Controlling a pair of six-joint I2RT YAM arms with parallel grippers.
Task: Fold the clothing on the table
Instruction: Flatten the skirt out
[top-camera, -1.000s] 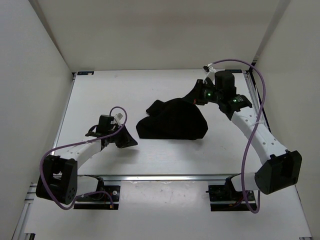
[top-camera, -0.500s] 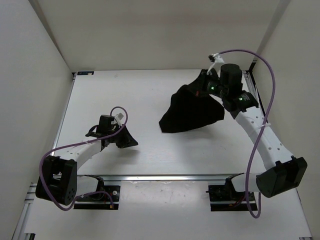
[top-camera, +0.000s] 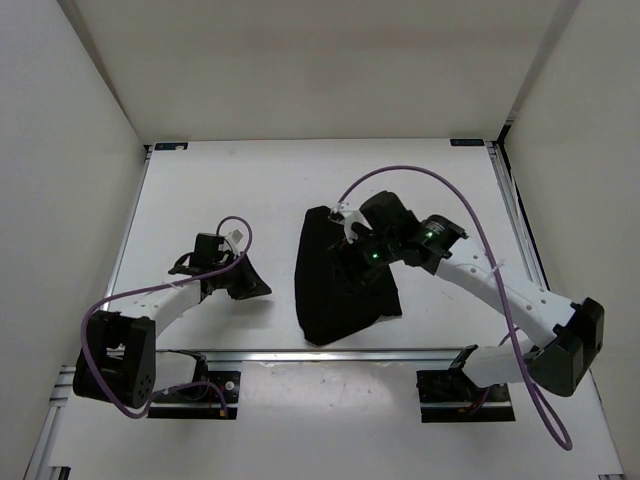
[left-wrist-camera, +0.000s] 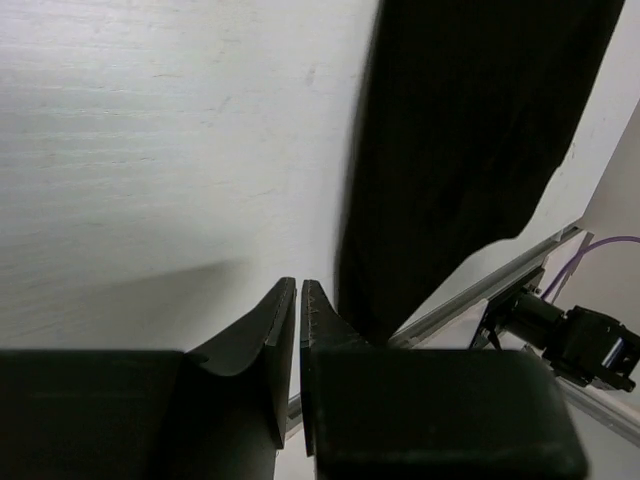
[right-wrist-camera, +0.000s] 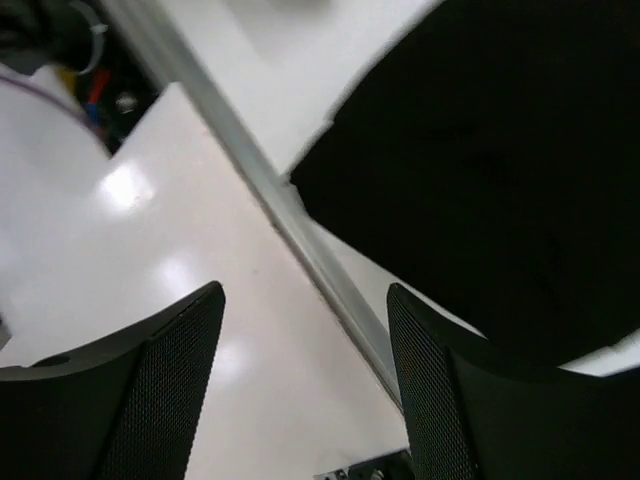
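The black clothing (top-camera: 325, 300) lies on the white table (top-camera: 200, 190) as a long bundle running from the middle down to the near rail. My right gripper (top-camera: 355, 265) hovers over its upper half, hard to tell apart from the dark fabric. In the right wrist view its mesh-padded fingers (right-wrist-camera: 165, 380) stand wide apart with nothing between them, and the clothing (right-wrist-camera: 500, 170) lies beyond them. My left gripper (top-camera: 255, 283) rests low on the table left of the clothing, apart from it. Its fingers (left-wrist-camera: 283, 340) are pressed together on nothing, with the clothing (left-wrist-camera: 470, 140) ahead to the right.
A metal rail (top-camera: 300, 353) runs along the table's near edge, right by the clothing's lower end, and shows as a diagonal rail (right-wrist-camera: 320, 260) in the right wrist view. White walls close in the left, back and right. A purple cable (top-camera: 470, 210) loops above the right arm.
The right arm swung from the far right toward the near middle, carrying the clothing, and its jaws have opened and let it go. The clothing now lies stretched toward the near rail. The left arm stayed put.
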